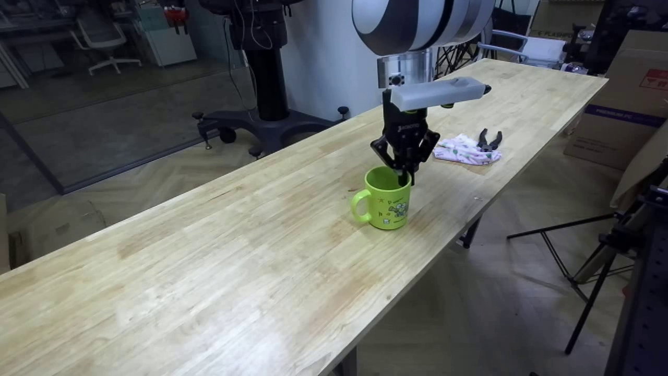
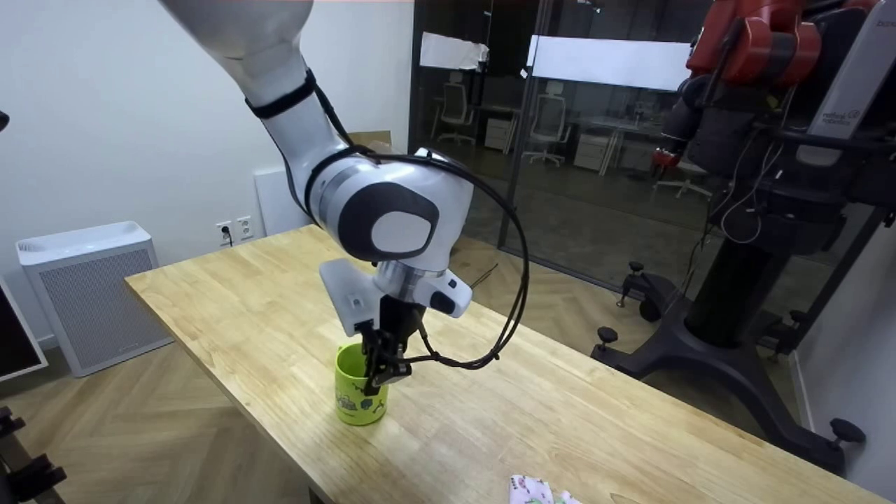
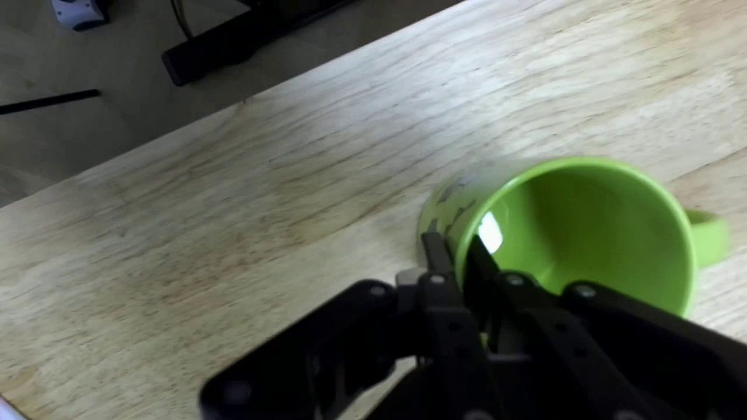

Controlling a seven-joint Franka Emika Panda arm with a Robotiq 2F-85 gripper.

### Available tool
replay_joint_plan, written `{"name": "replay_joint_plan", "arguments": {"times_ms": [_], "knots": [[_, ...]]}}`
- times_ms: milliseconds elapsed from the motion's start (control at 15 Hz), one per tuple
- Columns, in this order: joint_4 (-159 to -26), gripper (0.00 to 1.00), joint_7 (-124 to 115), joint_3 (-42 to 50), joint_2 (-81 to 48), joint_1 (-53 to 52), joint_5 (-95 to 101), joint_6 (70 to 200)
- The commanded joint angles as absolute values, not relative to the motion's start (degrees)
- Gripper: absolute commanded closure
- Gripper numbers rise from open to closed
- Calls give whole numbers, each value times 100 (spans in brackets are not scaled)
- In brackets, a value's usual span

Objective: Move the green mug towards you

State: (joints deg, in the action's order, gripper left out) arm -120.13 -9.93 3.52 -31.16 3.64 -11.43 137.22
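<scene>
Jaws stand nearly together, pinching the wall of the green mug (image 3: 583,227), fingers (image 3: 481,265) on either side of its rim at roughly nine o'clock in the wrist view. Handle (image 3: 711,236) sits at three o'clock there. Mug is upright on the tabletop (image 1: 235,245). At two o'clock from the mug, in an exterior view, lies a patterned cloth (image 1: 462,151), black pliers (image 1: 488,146) overlapping its two-o'clock edge.

PREMIUM-PC on box (image 1: 618,100), "rethink robotics" on panel (image 2: 846,89)
</scene>
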Motion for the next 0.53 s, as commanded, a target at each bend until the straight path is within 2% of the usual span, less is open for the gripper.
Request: {"name": "replay_joint_plan", "arguments": {"times_ms": [0, 467], "knots": [[-12161, 57, -1090, 361, -2814, 410, -1215, 13551], [-12307, 10, -1349, 528, -2427, 283, -1025, 13565]]}}
